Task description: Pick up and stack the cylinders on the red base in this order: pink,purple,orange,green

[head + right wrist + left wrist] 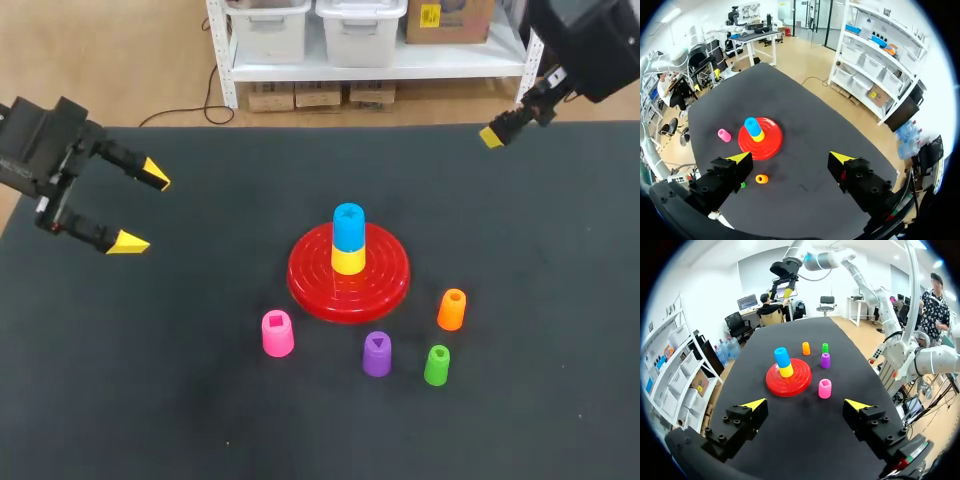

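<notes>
The red base [300,275] sits mid-table with a yellow cylinder [347,261] and a blue one [348,226] stacked on its peg. In front of it stand the pink cylinder [277,333], purple cylinder [376,354], green cylinder [437,365] and orange cylinder [451,309], all upright and apart. My left gripper [142,210] hovers open at the table's left edge, far from them; from its wrist the pink cylinder [825,388] is the nearest. My right gripper [790,158] is open and empty, high over the far right corner. Its finger half hides the green cylinder [743,185].
The black table mat [150,400] has wide bare stretches to the left, the right and along the front edge. My right arm's yellow fingertip [491,137] shows near the far right edge.
</notes>
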You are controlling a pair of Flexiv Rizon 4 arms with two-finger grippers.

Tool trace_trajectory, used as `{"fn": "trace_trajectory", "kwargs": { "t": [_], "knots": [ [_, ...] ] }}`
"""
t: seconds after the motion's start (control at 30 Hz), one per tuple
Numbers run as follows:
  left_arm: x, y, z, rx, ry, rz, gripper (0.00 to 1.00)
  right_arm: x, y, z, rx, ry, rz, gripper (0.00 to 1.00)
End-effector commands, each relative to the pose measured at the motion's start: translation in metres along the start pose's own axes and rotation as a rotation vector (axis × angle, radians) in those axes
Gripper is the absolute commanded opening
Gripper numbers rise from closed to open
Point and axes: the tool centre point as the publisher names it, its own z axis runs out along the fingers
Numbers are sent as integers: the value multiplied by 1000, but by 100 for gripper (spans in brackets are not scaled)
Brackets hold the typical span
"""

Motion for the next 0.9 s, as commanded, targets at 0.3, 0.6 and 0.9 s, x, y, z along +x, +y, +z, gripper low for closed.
{"fn": "trace_trajectory", "kwargs": {
  "t": [0.3, 0.6, 0.9],
  "knots": [
    [1, -1, 0, -4, -3, 3, 100, -28, 56, -11, -123, 26, -277, 100],
    [1, -1, 0, -4, -3, 3, 100, -36, 109, -1, -277, 103, -438, 100],
    [1, -1, 0, -4, -3, 3, 100, -29, 163, 25, -424, 181, -549, 100]
  ]
}}
